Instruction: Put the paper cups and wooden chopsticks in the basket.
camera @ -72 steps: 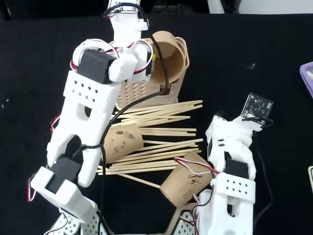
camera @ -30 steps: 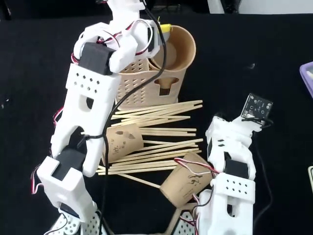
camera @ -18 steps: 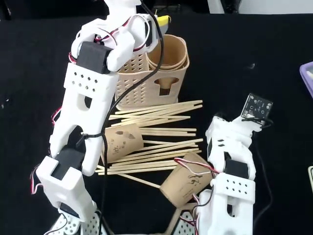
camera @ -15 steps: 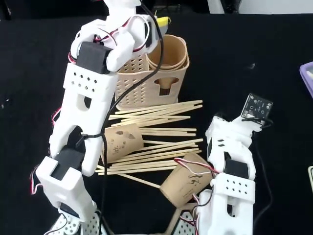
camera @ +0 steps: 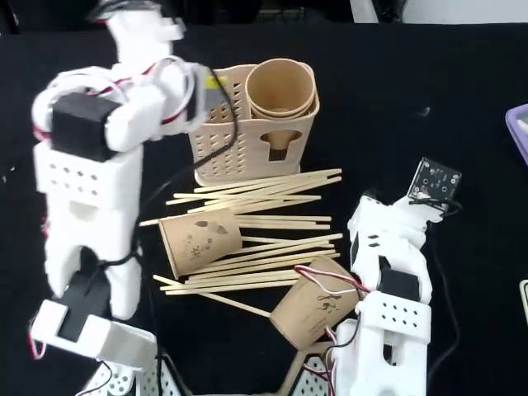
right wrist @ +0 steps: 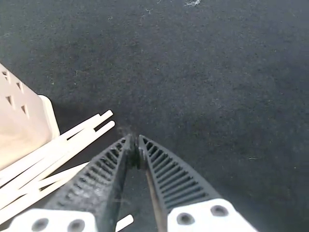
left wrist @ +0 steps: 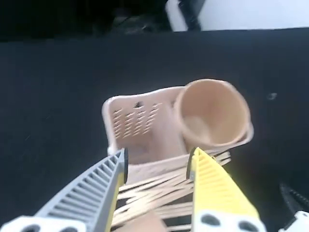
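The beige slotted basket (camera: 247, 140) stands at the back of the black table with paper cups (camera: 280, 87) nested upright in its right half. My left gripper (camera: 216, 92) hovers open and empty beside the basket's left rim; its wrist view looks down between the grey and yellow fingers (left wrist: 212, 188) at the basket (left wrist: 140, 125) and nested cup (left wrist: 212, 113). Wooden chopsticks (camera: 256, 231) lie scattered in front of the basket. One cup (camera: 198, 239) lies on its side among them, another (camera: 318, 309) against the right arm. My right gripper (right wrist: 135, 144) is shut, low beside the chopstick ends (right wrist: 63, 147).
The right arm's white body (camera: 388, 280) lies along the front right of the table, with its wrist camera board (camera: 433, 180) raised. A purple object (camera: 520, 124) sits at the right edge. Bare black cloth spreads right of the basket.
The left arm set its cup upright into the basket, let go, and swung left away from the basket. The right arm, chopsticks and lying cups have not moved.
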You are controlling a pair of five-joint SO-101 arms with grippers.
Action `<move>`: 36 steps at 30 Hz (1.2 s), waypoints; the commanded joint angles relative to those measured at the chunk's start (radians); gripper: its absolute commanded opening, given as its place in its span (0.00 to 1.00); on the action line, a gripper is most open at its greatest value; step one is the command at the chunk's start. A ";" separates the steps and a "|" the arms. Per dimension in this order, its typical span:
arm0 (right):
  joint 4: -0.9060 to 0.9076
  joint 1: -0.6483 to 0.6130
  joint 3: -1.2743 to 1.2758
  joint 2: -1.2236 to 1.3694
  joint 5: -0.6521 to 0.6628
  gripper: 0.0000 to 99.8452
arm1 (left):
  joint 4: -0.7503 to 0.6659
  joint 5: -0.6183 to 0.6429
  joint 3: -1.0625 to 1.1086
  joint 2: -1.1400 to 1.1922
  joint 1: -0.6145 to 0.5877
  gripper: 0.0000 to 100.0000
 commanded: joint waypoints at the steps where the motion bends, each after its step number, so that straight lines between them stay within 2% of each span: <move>1: -0.020 0.009 -0.008 -0.016 -0.008 0.01 | 0.018 -0.008 0.111 -0.101 -0.081 0.23; 7: -0.020 0.009 -0.008 -0.016 -0.008 0.01 | 0.018 -0.015 0.473 -0.393 -0.153 0.23; 12: -0.020 0.009 -0.008 -0.016 -0.008 0.01 | 0.011 -0.008 0.886 -0.675 -0.163 0.23; 15: -0.020 0.009 -0.008 -0.016 -0.008 0.01 | -0.054 0.006 1.145 -0.778 -0.170 0.23; 20: -0.021 0.009 -0.007 -0.016 -0.008 0.01 | -0.210 0.144 1.481 -0.842 -0.183 0.23; 28: -0.021 0.009 -0.007 -0.016 -0.008 0.01 | -0.322 0.181 1.673 -0.845 -0.183 0.23; 36: -0.023 0.009 -0.008 -0.016 -0.008 0.01 | -0.516 0.183 1.805 -0.842 -0.182 0.23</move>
